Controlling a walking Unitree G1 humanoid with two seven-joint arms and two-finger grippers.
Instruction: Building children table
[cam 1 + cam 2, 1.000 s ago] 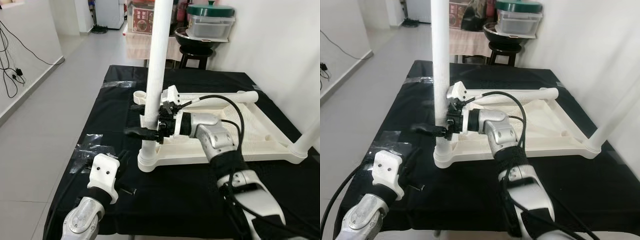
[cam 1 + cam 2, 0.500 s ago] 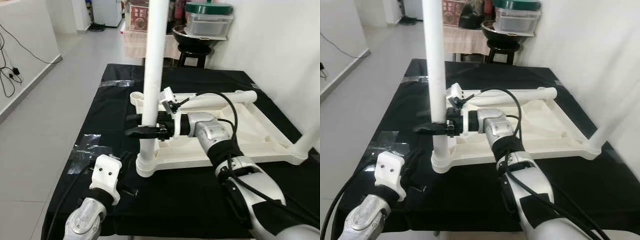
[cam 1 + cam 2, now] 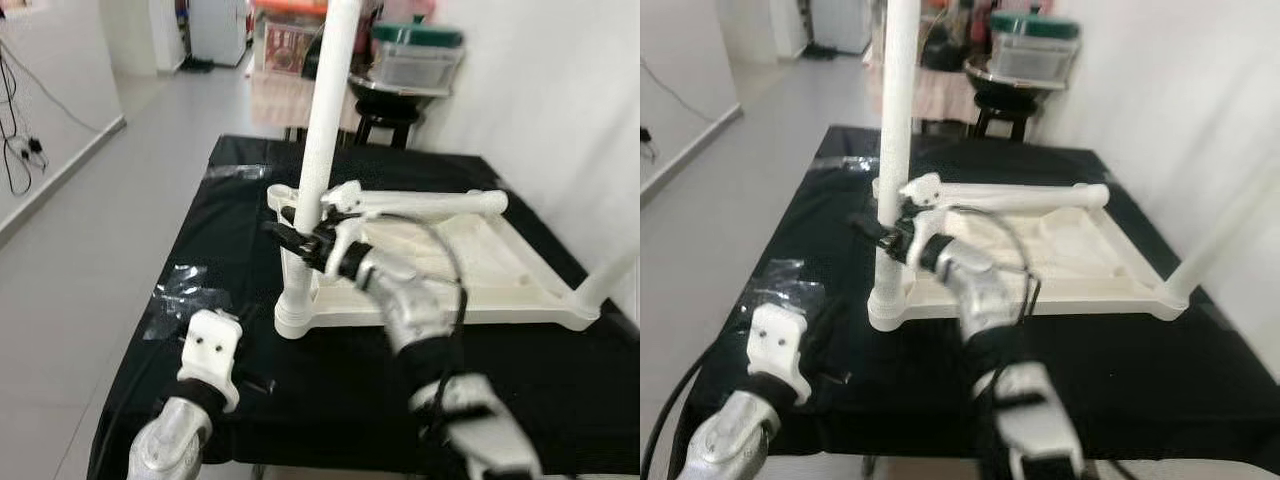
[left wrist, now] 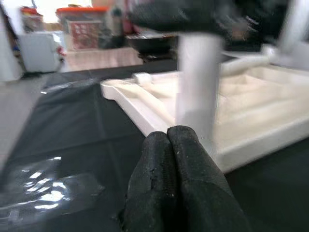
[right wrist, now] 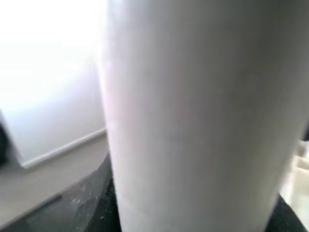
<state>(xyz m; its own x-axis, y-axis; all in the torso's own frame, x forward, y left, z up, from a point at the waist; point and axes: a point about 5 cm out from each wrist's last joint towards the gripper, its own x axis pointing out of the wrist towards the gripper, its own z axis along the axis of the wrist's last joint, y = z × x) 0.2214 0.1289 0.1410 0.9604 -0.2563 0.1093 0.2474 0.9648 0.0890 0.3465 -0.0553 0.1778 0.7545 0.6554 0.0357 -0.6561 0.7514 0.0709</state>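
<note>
An upside-down white table top point(image 3: 480, 270) lies on a black cloth. From its near left corner a white leg point(image 3: 322, 130) stands up, leaning slightly. My right gripper point(image 3: 291, 234) is shut on that leg just above the socket, and the right wrist view shows the leg point(image 5: 193, 116) very close. A second leg point(image 3: 430, 203) lies across the far side of the top. A third leg point(image 3: 612, 274) rises at the near right corner. My left gripper point(image 4: 168, 136) hovers low over the cloth near the front left corner, shut on nothing.
Crumpled clear plastic point(image 3: 180, 292) lies on the black cloth point(image 3: 240, 210) to the left of the table top. Behind the table, a stool point(image 3: 385, 110) carries a green-lidded container point(image 3: 418, 55). A white wall runs along the right, open floor on the left.
My right arm has swung round and its elbow has dropped, with the gripper still on the upright leg. The leg now leans a little. The camera has shifted and the picture is blurred.
</note>
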